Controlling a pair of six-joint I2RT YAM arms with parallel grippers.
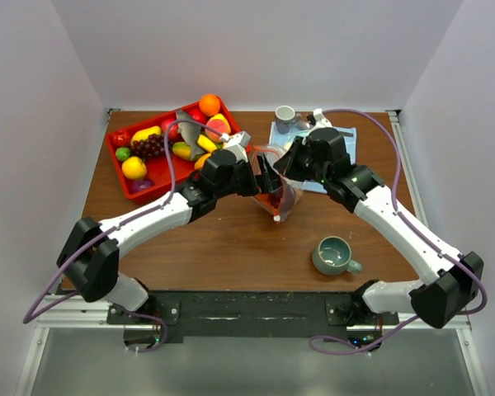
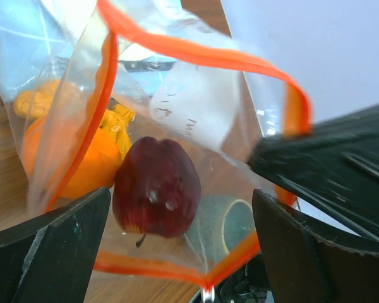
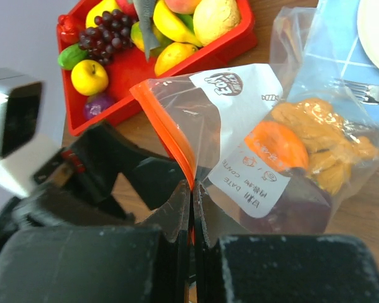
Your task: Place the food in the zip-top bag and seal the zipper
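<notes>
A wooden bench seen from above, with two robot arms reaching in from its near edge and meeting at the middle. Between them sits the zip-top bag, clear and crinkly, standing mouth-up at the centre of the bench. Its mouth is spread wide.

The right claw is pinched tight on the zipper, the orange-red strip along the bag's rim, with both fingers pressed flat together over it. The left claw is spread wide, its two dark fingers well apart and gripping nothing, poised right at the bag's mouth.

Inside the bag lies a dark red apple. Beside it is an orange piece and a lumpy yellow-orange piece. A white printed label covers part of the bag's side.

At about 10 o'clock from the bag is a red tray holding more toy food: purple grapes, a round yellow fruit, a green piece and others heaped together. At 12 o'clock a grey mug stands at the corner of a blue cloth, and the bag's far edge lies over that cloth. At 5 o'clock, well apart from the bag, a green cup stands upright.
</notes>
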